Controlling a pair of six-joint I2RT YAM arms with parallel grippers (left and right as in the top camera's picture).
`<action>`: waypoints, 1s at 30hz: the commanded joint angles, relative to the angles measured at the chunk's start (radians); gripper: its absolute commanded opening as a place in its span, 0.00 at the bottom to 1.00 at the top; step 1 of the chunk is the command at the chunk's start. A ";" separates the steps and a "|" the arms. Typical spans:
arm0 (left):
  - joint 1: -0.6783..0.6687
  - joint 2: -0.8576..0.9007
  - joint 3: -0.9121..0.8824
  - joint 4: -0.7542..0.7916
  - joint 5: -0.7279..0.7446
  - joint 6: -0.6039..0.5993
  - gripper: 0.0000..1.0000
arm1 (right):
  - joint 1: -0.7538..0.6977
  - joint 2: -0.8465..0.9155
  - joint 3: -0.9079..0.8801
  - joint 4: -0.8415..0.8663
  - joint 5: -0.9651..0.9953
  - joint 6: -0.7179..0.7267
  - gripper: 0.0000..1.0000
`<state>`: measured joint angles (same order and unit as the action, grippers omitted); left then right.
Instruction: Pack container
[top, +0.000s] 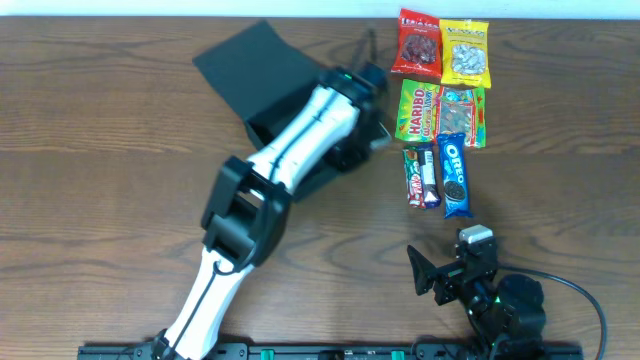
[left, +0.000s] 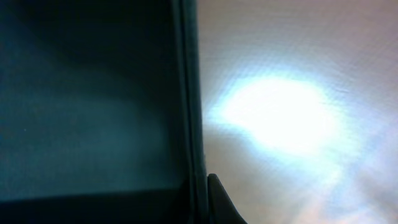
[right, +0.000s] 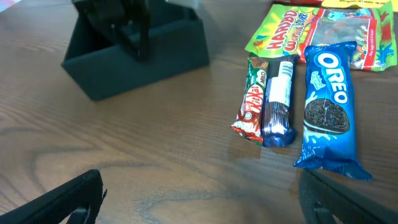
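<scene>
Your table (top: 100, 170) is dark brown wood, with only a pale strip showing past its far edge. The container (top: 262, 88) sits open on it, its lid (top: 245, 60) folded back on the far-left side. Your left gripper (top: 358, 138) reaches down at the container's right wall. The left wrist view gives only that dark wall, glare and one fingertip (left: 216, 200), so you cannot tell how the jaws stand or what lies inside. Right of the container, well apart, six snacks lie flat: a red pack (top: 415, 42), a yellow pack (top: 466, 52), Haribo (top: 418, 108), a KitKat (top: 411, 176), a blue bar (top: 429, 176) and Oreo (top: 455, 176). Your right gripper (right: 199, 202) hangs nearer you than the snacks, jaws spread wide and holding nothing.
</scene>
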<state>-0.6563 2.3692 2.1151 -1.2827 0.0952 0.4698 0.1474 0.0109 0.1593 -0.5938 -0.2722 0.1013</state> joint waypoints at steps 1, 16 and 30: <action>-0.065 -0.002 -0.005 -0.021 -0.088 0.028 0.06 | 0.009 -0.005 -0.003 0.000 0.003 -0.013 0.99; -0.122 -0.006 -0.005 -0.076 -0.263 -0.082 0.95 | 0.009 -0.005 -0.003 0.000 0.003 -0.013 0.99; 0.040 -0.397 0.003 0.029 -0.070 -0.464 0.95 | 0.009 -0.005 -0.003 0.000 0.003 -0.013 0.99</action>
<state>-0.6846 2.0926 2.1033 -1.2690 0.0105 0.2131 0.1474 0.0109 0.1593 -0.5938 -0.2722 0.1013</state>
